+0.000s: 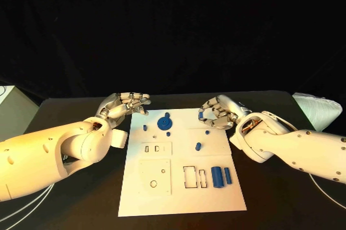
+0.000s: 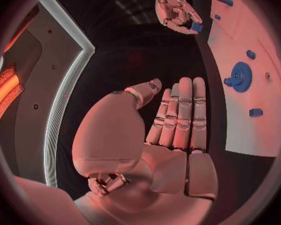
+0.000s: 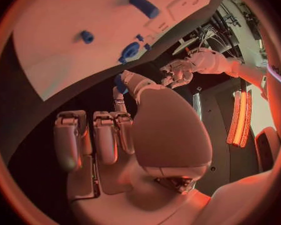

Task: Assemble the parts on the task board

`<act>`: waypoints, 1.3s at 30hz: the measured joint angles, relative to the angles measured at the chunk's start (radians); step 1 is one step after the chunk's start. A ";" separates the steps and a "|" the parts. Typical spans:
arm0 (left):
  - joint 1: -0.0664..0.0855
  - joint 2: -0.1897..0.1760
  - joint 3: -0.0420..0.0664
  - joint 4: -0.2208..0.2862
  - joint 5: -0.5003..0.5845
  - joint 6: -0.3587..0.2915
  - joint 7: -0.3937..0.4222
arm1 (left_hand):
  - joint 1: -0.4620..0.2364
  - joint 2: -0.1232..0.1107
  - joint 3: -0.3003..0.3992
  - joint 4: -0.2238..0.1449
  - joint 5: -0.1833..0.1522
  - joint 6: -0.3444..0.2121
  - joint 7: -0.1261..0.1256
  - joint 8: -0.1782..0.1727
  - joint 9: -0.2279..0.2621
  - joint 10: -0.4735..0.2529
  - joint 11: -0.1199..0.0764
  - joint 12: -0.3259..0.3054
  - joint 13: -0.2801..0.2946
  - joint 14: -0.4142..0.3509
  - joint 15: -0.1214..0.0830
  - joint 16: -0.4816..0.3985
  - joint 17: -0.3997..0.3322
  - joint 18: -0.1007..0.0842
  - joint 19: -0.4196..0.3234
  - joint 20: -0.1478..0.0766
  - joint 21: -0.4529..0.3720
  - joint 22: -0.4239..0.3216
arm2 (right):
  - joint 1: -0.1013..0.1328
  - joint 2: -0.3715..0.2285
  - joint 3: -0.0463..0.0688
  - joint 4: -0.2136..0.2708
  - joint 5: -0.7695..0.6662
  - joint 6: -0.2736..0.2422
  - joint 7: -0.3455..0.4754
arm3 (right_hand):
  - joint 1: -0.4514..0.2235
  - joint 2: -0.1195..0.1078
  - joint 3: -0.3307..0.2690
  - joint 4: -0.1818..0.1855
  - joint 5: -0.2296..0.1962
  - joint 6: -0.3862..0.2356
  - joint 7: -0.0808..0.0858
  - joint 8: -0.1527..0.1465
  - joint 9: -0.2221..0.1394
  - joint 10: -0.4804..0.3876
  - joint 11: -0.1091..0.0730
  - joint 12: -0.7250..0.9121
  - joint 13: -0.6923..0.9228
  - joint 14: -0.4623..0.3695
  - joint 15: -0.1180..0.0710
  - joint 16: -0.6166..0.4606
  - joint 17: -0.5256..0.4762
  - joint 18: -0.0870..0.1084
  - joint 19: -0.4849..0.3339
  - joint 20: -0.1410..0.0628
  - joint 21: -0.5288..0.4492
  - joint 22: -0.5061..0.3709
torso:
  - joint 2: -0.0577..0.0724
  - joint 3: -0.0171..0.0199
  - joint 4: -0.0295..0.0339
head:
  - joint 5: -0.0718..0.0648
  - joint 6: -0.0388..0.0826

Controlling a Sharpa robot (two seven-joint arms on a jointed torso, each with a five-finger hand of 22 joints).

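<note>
Right hand holds a small blue piece, ready to fit it to the white board

The right hand (image 1: 218,113) pinches a blue piece (image 2: 196,28) at its fingertips, well above the board (image 1: 216,200), likely lining it up for a slot. The left hand (image 1: 124,106) waits beside the board's far corner, fingers together around nothing, near the blue gear (image 1: 165,123).

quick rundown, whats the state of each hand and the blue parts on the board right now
left hand: holds nothing, hovers beside the task board
right hand: pinches a small blue part above the board's far edge
blue gear: lies on the board
two blue cylinders: lie side by side on the board
</note>
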 measured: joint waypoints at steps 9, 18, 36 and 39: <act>0.000 0.002 0.000 -0.007 -0.015 0.000 -0.026 | -0.005 0.005 -0.050 -0.030 0.000 -0.014 -0.024 0.094 0.041 0.027 -0.035 0.198 0.124 0.040 -0.030 0.181 0.069 0.000 0.018 -0.029 0.105 0.068 | -0.018 0.119 -0.002 0.057 -0.081 0.003 -0.127 | 0.000 0.000 0.002 0.002 0.000 -0.003 0.000 0.000 0.000 0.000 0.000 0.000 0.000 0.000 0.000 0.001 0.001 0.000 0.000 0.000 0.000 0.000 | -0.009 -0.0081 0.0030 | 0.017 -0.010; 0.000 -0.001 0.000 -0.012 -0.040 0.002 -0.056 | -0.033 0.001 -0.033 -0.011 0.005 -0.087 -0.046 0.235 0.091 -0.107 -0.057 0.618 0.406 0.334 -0.054 0.521 0.553 0.000 0.220 -0.064 0.340 0.284 | -0.064 0.212 -0.007 0.032 -0.179 0.012 -0.224 | -0.005 -0.005 0.006 0.001 0.000 -0.005 0.001 -0.001 0.009 0.000 0.000 0.000 0.000 0.000 0.000 0.001 0.001 0.000 0.000 0.000 0.000 0.000 | -0.014 -0.0143 0.0032 | 0.034 -0.022; 0.000 -0.005 0.000 -0.012 -0.113 0.002 -0.118 | -0.054 -0.012 -0.015 0.001 0.005 -0.095 -0.055 0.298 0.107 -0.120 -0.060 0.761 0.486 0.407 -0.061 0.600 0.731 -0.032 0.368 -0.071 0.489 0.493 | -0.128 0.300 -0.010 -0.019 -0.281 0.029 -0.321 | -0.017 -0.004 0.014 0.000 0.009 -0.012 0.004 0.002 0.014 0.000 0.000 0.000 0.000 0.000 0.000 0.001 0.001 0.000 0.000 0.000 0.000 0.001 | -0.011 -0.0127 0.0028 | 0.047 -0.043; 0.000 -0.004 0.000 -0.012 -0.121 0.002 -0.126 | -0.054 -0.012 -0.015 0.001 0.005 -0.095 -0.055 0.302 0.109 -0.119 -0.061 0.765 0.487 0.407 -0.061 0.600 0.732 -0.032 0.368 -0.071 0.489 0.495 | -0.136 0.306 -0.010 -0.021 -0.289 0.033 -0.326 | -0.017 -0.004 0.014 0.000 0.009 -0.013 0.003 0.002 0.014 0.000 0.000 0.000 0.000 0.000 0.000 0.001 0.000 0.000 0.000 0.000 0.000 0.001 | -0.011 -0.0124 0.0028 | 0.048 -0.045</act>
